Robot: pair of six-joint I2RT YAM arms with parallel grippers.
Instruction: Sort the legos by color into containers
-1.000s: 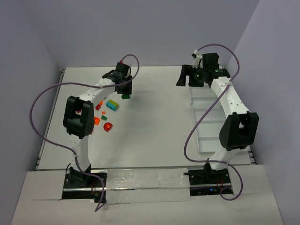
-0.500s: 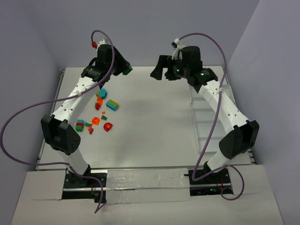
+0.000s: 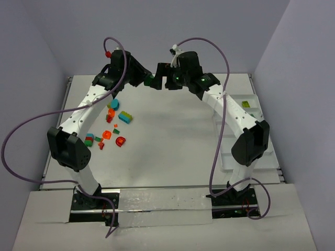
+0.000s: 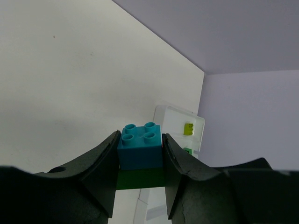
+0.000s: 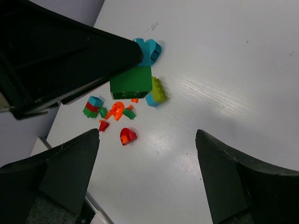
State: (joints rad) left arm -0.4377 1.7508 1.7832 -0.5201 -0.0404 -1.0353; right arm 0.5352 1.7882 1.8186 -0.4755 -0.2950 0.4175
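Observation:
My left gripper (image 3: 148, 81) is raised at the back centre. It is shut on a teal-blue brick (image 4: 140, 144) stacked on a dark green brick (image 4: 140, 177), which also shows in the right wrist view (image 5: 131, 82). My right gripper (image 3: 161, 78) is open and empty, facing the left gripper close by, with its fingers (image 5: 74, 163) wide apart. Loose legos lie at the table's left: a teal piece (image 3: 114, 104), a teal and lime brick (image 3: 124, 117), a red piece (image 3: 121, 141) and orange pieces (image 3: 107, 134). The white tray (image 3: 236, 151) at the right holds a lime brick (image 3: 246, 103) and a green brick (image 3: 253, 115).
The left arm's purple cable (image 3: 31, 130) loops wide over the table's left edge. The right arm's cable (image 3: 214, 157) hangs beside the tray. A small red, green and teal stack (image 3: 90, 139) sits near the left arm's elbow. Walls close in the back and both sides.
My left gripper has lifted the stacked brick off the table, almost straight up. My right gripper has swung left from above the tray and faces it.

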